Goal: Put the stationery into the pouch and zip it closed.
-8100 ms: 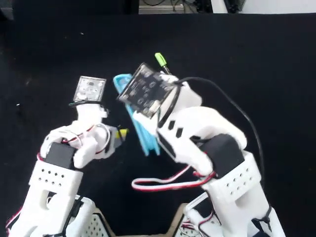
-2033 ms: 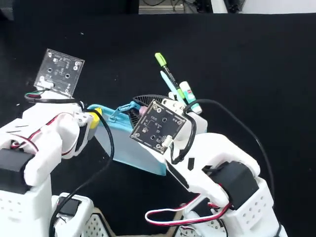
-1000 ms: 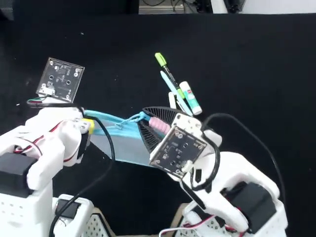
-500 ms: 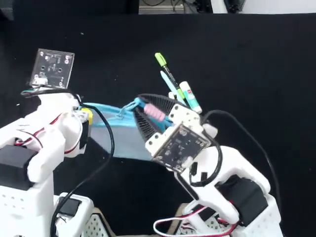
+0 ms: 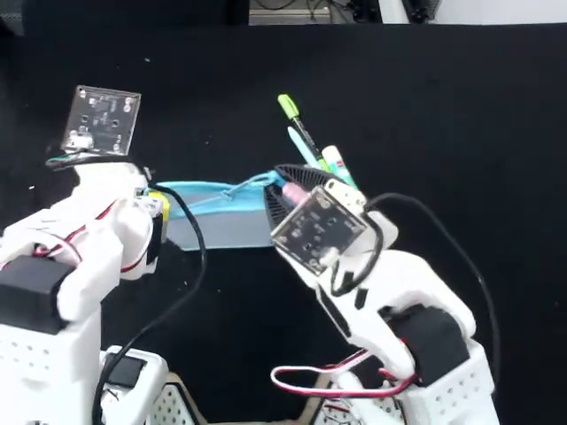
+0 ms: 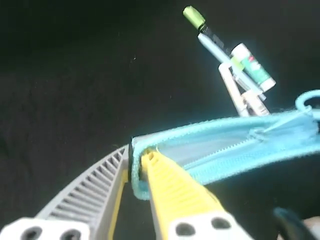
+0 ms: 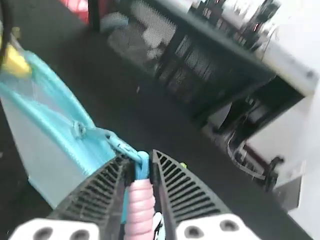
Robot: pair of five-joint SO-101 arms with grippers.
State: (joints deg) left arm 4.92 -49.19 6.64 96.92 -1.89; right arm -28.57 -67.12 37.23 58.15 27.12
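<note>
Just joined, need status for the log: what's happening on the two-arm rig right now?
The left gripper clamps one end of the blue pouch. The right gripper pinches the zip pull at the other end. The stationery, a green-capped marker, pens and a glue stick, lies on the black table beyond the pouch, outside it.

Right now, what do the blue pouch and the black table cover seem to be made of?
Pouch: probably soft frosted plastic or coated fabric, its pale side panel smooth and faintly sheened, with woven turquoise zipper tape along the rim. Table cover: likely matte black cloth; it shows no glare or reflections.
</note>
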